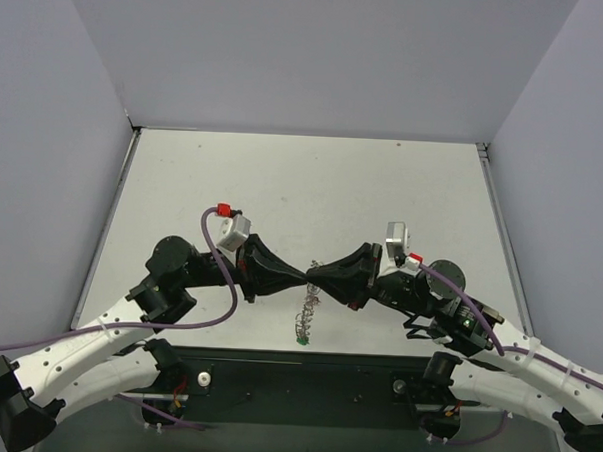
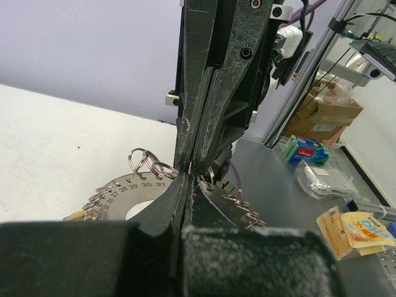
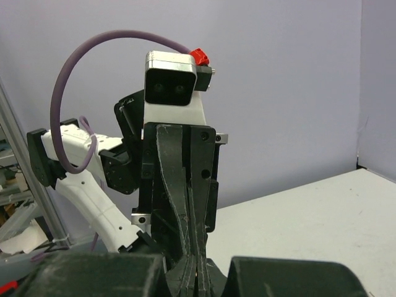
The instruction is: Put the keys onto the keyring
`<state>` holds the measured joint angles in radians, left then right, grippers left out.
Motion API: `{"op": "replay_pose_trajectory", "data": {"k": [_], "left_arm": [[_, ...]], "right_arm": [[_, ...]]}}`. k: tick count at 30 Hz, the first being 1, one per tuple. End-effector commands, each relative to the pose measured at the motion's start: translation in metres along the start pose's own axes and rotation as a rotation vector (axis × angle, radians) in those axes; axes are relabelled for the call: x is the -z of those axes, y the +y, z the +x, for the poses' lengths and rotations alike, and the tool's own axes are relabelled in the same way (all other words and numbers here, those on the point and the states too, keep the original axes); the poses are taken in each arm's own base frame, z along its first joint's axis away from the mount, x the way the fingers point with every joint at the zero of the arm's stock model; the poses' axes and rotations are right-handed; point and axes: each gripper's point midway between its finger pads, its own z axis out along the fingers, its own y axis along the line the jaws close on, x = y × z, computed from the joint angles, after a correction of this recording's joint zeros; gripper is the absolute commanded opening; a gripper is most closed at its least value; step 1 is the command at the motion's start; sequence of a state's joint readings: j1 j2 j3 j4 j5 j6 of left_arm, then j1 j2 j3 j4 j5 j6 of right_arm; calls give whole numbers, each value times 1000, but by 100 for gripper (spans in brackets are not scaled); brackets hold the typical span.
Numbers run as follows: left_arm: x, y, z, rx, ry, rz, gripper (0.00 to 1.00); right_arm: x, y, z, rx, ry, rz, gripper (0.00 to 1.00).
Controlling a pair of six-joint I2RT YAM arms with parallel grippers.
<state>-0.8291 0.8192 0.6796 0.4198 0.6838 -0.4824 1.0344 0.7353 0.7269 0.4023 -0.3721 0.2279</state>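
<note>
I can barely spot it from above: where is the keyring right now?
In the top view the keyring hangs edge-on at mid-table near the front edge, pinched where the tips of the left gripper and right gripper meet.

Both arms reach inward over the white table [image 1: 384, 180]. The left gripper [image 1: 299, 277] and right gripper [image 1: 317, 276] meet tip to tip, pinched together. From there the keyring [image 1: 309, 308] trails toward the near edge, ending in a green key [image 1: 301, 338].
</note>
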Motion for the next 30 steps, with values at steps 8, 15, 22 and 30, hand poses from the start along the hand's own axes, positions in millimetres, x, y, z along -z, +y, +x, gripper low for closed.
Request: {"op": "replay_pose_trajectory", "data": {"k": [8, 15, 22, 30], "left_arm": [[-2, -19, -38, -92, -91, 43, 19], [-5, -16, -37, -74, -107, 51, 43], [-10, -12, -33, -68, -104, 60, 44], [-5, -14, -38, -92, -119, 50, 45]], "right_arm": [[8, 7, -41, 11, -172, -8, 0], [12, 11, -54, -9, -282, -28, 0], [16, 14, -71, -3, -379, -45, 0], [22, 16, -81, 10, -419, -47, 0]]}}
